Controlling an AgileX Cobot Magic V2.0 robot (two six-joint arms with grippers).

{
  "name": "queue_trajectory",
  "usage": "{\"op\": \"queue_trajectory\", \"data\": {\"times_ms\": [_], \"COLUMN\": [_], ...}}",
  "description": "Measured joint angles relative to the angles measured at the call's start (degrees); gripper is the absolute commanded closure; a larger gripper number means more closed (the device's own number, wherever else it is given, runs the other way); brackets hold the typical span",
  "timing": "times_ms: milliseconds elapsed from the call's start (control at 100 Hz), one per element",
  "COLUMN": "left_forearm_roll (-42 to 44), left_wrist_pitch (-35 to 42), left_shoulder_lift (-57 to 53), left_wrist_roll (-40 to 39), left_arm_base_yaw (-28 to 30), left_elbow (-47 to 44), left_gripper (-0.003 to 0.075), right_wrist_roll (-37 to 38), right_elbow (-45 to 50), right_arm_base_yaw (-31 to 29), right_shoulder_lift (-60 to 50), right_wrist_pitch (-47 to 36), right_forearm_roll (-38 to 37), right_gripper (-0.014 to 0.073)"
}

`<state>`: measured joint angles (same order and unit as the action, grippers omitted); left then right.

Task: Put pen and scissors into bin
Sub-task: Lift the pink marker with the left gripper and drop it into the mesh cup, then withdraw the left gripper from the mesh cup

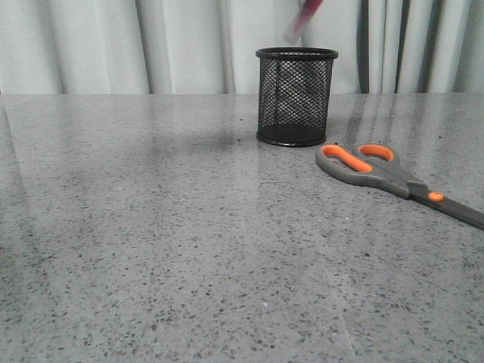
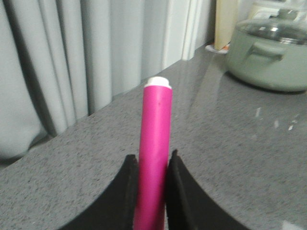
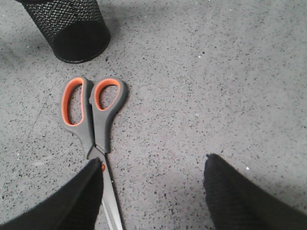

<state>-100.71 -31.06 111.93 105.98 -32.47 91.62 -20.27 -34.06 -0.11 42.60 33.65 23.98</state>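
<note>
Left gripper [image 2: 152, 184] first: black fingers [image 2: 125, 191] pinched tight on the slim bright pink pen [image 2: 156, 143], barrel standing up between the pads, small white end tip away from the wrist. Front view shows only a blurred pink-and-whitish streak of it at the top edge, above and slightly right of the small black wire-mesh cylindrical bin [image 1: 296, 97]; arm itself out of shot. Bin stands upright on the grey speckled table [image 1: 151, 249].

Right gripper [image 3: 151, 191] spread wide, holding nothing, hovering over the large grey-handled scissors with orange-lined loops [image 3: 91, 112]. One finger sits over the pivot. Scissors lie flat and closed on the table just beside the bin, handles toward it, silver blades pointing away.

Handling, my read: pen light, rigid, smooth plastic, so it may slip if the grip loosens. Scissors heavier, stiff, low profile. Best hold looks like across the neck near the pivot. They appear longer than the bin is tall, so probably top-heavy once in; cup could tip.
</note>
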Motion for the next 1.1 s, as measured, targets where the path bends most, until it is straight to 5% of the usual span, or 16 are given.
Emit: {"op": "queue_trajectory", "data": {"times_ms": [410,500,650,740,940,1100], "left_forearm_roll": [-1.53,-1.55,-1.44,-1.56,-1.46,5.28], "left_wrist_pitch": [0.91,0.19,-0.04,-0.18,-0.55,-0.77], "left_shoulder_lift": [4.67,4.67,4.67,4.67,3.38,-1.74], "left_wrist_roll": [2.44,3.07,3.63,3.64,3.87,1.6], "left_arm_base_yaw": [-0.2,-0.2,-0.2,-0.2,0.95,3.61], "left_elbow": [1.5,1.59,1.59,1.59,1.59,1.59], "left_gripper": [0.072,0.0622,0.0348,0.0279,0.0302,0.0558], "right_wrist_roll": [0.0,0.0,0.0,0.0,0.0,0.0], "right_elbow": [0.0,0.0,0.0,0.0,0.0,0.0], "right_arm_base_yaw": [0.0,0.0,0.0,0.0,0.0,0.0], "right_shoulder_lift": [0.0,0.0,0.0,0.0,0.0,0.0], "right_wrist_pitch": [0.0,0.0,0.0,0.0,0.0,-1.13], "right_forearm_roll": [0.0,0.0,0.0,0.0,0.0,0.0], "right_gripper": [0.0181,0.0181,0.0181,0.0181,0.0181,0.0181]}}
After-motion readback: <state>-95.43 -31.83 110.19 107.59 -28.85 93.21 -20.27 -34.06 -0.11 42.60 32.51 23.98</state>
